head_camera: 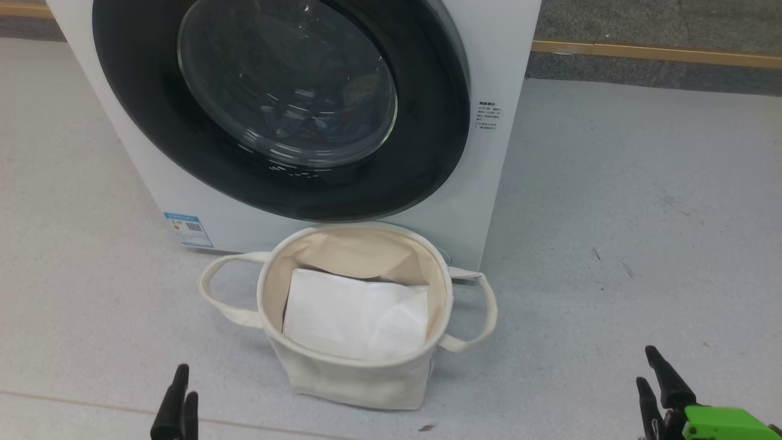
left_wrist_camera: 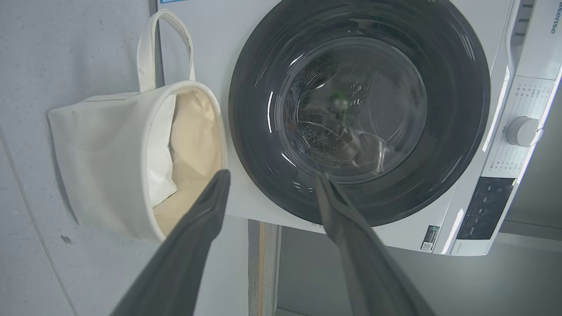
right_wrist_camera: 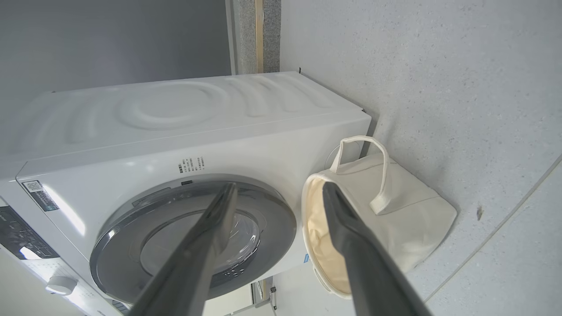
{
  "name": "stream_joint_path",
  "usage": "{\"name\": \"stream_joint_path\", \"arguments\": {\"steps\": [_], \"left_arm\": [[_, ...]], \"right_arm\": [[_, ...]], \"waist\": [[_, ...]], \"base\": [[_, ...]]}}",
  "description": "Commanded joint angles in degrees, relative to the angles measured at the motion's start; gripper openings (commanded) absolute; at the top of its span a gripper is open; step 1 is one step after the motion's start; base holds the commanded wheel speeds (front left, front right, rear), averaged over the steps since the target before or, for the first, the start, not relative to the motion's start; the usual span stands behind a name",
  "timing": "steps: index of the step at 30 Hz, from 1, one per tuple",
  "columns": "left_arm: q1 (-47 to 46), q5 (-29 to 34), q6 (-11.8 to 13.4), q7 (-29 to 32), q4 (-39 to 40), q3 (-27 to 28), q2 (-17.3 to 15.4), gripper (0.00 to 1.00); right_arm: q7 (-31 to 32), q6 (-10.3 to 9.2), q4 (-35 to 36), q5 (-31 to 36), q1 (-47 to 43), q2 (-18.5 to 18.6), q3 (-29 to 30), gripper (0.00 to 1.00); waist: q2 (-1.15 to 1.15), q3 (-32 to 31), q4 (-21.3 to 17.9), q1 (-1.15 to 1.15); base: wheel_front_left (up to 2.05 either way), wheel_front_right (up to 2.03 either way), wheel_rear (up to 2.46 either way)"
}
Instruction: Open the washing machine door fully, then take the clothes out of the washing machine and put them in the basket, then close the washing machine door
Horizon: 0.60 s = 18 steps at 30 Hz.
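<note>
White box-shaped front-loading washing machine (head_camera: pixel 501 55): stands on pale grey speckled floor (head_camera: pixel 611 244); takes up the head view from 10 to 1 o'clock. Small blue label (head_camera: pixel 188 229) at 7 o'clock on its front. Round white control knob (left_wrist_camera: pixel 522 131) at 3 o'clock of the left wrist view.

Large round washing machine door (head_camera: pixel 140 122), wide glossy black rim around a bulging clear glass window: slightly ajar, its right edge standing out from the front.

Light blue clothes (head_camera: pixel 324 125) with orange-brown print: inside the drum, seen dimly through the glass toward 6 o'clock of the window; too dark for detail.

Round cream canvas basket (head_camera: pixel 354 382), soft-sided, two loop handles, beige lining: upright on the floor at 6 o'clock of the door, just beside the machine's front; touching or not, cannot tell. Handles out at 9 and 3 o'clock. Holds a white flat folded sheet (head_camera: pixel 354 318), leaning against the lining.

Left end effector (head_camera: pixel 186 380), two long dark fingers: at 7 o'clock of the head view, apart from the basket. Released; fingers spread wide in the left wrist view, empty.

Right end effector (head_camera: pixel 646 365), two long dark fingers: at 5 o'clock of the head view, next to a bright green part (head_camera: pixel 727 421) on its arm. Released; fingers spread wide in the right wrist view, empty.
</note>
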State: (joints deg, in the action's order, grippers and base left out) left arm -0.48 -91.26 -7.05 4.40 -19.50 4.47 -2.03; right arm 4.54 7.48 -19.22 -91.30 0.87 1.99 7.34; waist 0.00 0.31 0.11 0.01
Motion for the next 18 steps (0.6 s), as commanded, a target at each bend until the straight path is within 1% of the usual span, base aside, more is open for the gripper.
{"name": "stream_joint_path", "arguments": {"steps": [1,9,18], "left_arm": [[-2.5,0.9,-0.1,-0.4,2.4,0.6,-0.3,1.0],[-3.0,4.3,-0.1,-1.8,4.5,1.8,-0.3,1.0],[-3.8,11.2,-0.1,-3.3,8.2,3.6,-0.4,1.0]], "right_arm": [[-0.5,0.01,2.3,0.8,2.7,0.3,-0.1,1.0],[-1.9,0.01,3.7,4.6,3.8,0.3,-0.6,1.0],[-3.4,0.01,5.5,10.9,5.6,0.3,-0.8,1.0]], "waist": [[0.0,0.1,0.0,0.0],[0.0,0.3,0.1,-0.01],[0.0,0.6,0.1,-0.01]], "base": [[0.0,0.0,0.0],[0.0,0.0,0.0],[0.0,0.0,0.0]]}}
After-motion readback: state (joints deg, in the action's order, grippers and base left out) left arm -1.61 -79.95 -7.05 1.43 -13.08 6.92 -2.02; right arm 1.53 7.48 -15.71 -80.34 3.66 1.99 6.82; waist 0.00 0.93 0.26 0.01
